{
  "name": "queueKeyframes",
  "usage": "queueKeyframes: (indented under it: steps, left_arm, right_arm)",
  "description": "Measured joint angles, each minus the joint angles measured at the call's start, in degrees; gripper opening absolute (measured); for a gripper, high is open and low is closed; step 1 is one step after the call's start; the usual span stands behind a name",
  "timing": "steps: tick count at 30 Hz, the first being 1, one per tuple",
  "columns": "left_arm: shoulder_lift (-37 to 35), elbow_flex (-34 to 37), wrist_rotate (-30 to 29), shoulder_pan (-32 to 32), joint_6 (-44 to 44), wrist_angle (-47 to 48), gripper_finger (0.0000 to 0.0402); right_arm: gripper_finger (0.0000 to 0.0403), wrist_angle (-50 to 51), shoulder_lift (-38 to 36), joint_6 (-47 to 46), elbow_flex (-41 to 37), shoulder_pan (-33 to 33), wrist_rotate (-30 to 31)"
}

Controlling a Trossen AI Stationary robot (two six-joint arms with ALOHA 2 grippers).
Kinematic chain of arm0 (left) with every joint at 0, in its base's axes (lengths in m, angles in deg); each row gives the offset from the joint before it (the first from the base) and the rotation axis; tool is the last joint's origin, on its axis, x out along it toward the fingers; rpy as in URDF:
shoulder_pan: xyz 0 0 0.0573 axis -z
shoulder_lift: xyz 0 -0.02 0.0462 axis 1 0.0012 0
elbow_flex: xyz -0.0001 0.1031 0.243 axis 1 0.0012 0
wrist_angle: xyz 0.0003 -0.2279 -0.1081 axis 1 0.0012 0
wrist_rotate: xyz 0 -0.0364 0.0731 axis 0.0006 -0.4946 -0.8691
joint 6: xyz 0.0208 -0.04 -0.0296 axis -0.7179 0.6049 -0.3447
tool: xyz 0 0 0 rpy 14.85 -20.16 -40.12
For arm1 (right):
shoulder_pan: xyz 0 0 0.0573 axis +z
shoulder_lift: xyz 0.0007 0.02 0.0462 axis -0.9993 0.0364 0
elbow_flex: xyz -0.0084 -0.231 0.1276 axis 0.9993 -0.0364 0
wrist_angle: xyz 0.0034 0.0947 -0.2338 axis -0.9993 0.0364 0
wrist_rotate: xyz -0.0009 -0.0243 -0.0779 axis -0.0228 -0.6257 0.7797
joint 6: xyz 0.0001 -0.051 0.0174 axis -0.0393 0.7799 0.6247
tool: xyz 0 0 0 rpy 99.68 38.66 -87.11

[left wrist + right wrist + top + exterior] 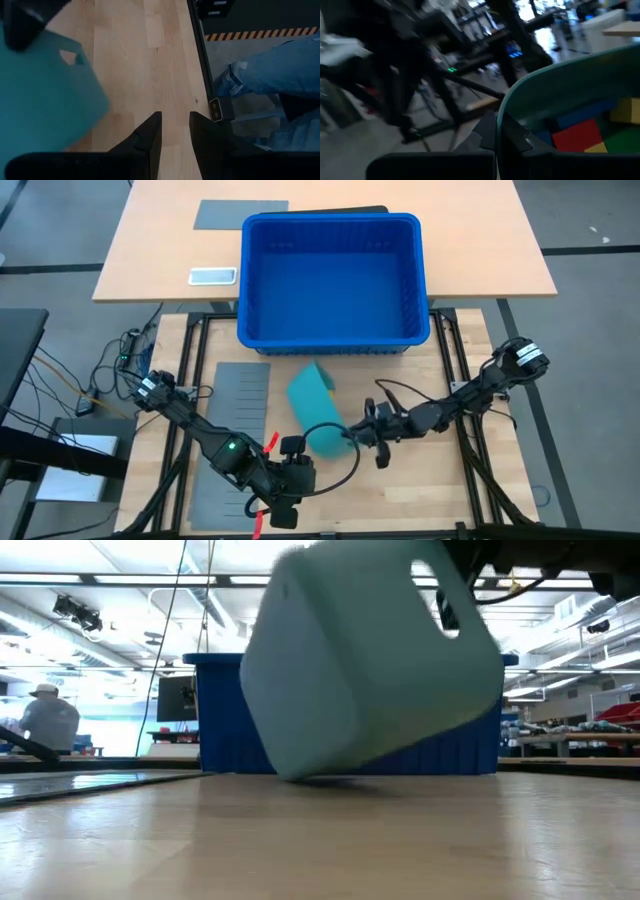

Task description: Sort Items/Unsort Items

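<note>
My right gripper [496,131] is clamped on the rim of the tray [318,412], fingers pinched together across the thin wall. The tray is tipped up off the table [455,480], only one lower corner touching in the low view, just in front of the blue bin [330,280]. Blocks [590,131] are inside the tray, piled against the wall I hold: red, blue, yellow and green visible past my fingers.

My left gripper [174,134] hangs high near the front edge of the table, beside the tray, fingers slightly apart with nothing between them. Bare wood shows through the gap. A person's jeans [272,75] show past the table edge.

The divider sheet [240,395] lies flat to the left of the tray; I can't see any blocks on it.

Step, as I read it: moving or dumping the loaded tray.

Next move needs: firm rim grip held so the wall doesn't slip, a controlled tilt so the blocks slide out together rather than scatter, and the left arm kept clear of the tray's swing.
</note>
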Motion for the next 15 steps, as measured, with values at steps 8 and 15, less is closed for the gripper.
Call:
queueKeyframes:
  steps: [8,15]
  left_arm:
    - [0.00,0.00,0.50,0.00,0.13,0.00,0.0106]
    - [0.00,0.00,1.18,0.00,0.36,-0.02,0.0106]
  right_arm:
    - [0.0000,-3.11,0.00,-5.28,0.02,0.01,1.07]
    - [0.0000,-5.76,0.00,-7.00,0.02,-0.23,3.04]
